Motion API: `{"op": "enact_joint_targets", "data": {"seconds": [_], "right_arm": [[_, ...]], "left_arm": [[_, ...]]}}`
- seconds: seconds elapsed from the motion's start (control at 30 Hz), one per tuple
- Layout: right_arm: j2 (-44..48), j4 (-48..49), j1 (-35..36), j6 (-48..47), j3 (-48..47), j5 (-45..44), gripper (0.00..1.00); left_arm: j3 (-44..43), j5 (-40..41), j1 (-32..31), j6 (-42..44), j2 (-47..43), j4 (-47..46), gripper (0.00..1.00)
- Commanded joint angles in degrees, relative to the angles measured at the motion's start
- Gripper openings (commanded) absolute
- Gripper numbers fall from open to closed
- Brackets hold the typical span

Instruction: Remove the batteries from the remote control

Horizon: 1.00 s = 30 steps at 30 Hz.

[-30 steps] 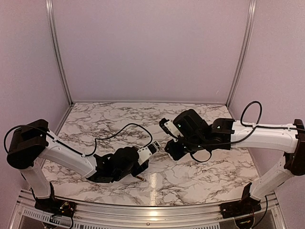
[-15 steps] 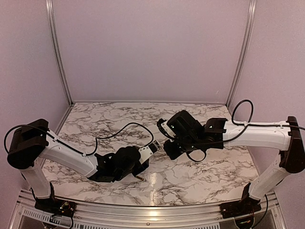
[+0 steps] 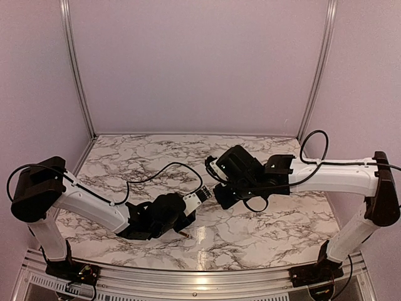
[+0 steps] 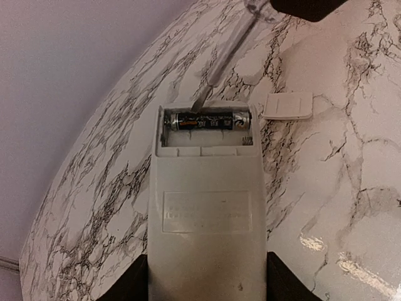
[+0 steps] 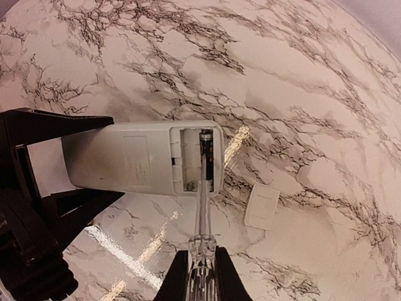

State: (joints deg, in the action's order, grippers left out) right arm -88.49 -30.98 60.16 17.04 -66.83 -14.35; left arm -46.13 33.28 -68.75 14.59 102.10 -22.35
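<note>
The left fingers (image 4: 135, 285) are clamping the near end of the remote (image 4: 207, 213), holding it back-side up with its open bay pointing away from that arm; a brownish speck (image 3: 182, 232) is lying on the worktop (image 4: 351, 188) near the same arm, too small to say whether it is a battery; inside the bay one dark battery (image 4: 207, 120) is sitting across the far end, and the slot next to it is looking empty in the right wrist view; the tip of a clear rod (image 5: 202, 207) is resting against that battery's far edge; the cover (image 4: 287, 105) is lying loose on the worktop just right of the remote; the right fingers (image 5: 175, 282) are gripping the rod's handle tightly. By my reading, the cover is off, at most one battery is out, and levering out the one in the bay is what is remaining.
</note>
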Motion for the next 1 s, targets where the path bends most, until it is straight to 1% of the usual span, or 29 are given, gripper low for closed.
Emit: {"op": "enact_joint_targets", "data": {"seconds": [0.0, 0.97], "right_arm": [[-1.1, -1.1, 0.5, -0.8, -2.8, -1.1, 0.0], [-4.7, -3.0, 0.5, -1.1, -4.1, -2.5, 0.0]], "left_arm": [[-1.4, 0.6, -0.5, 0.2, 0.9, 0.4, 0.0], [-1.6, 0.3, -0.5, 0.3, 0.9, 0.7, 0.0]]}}
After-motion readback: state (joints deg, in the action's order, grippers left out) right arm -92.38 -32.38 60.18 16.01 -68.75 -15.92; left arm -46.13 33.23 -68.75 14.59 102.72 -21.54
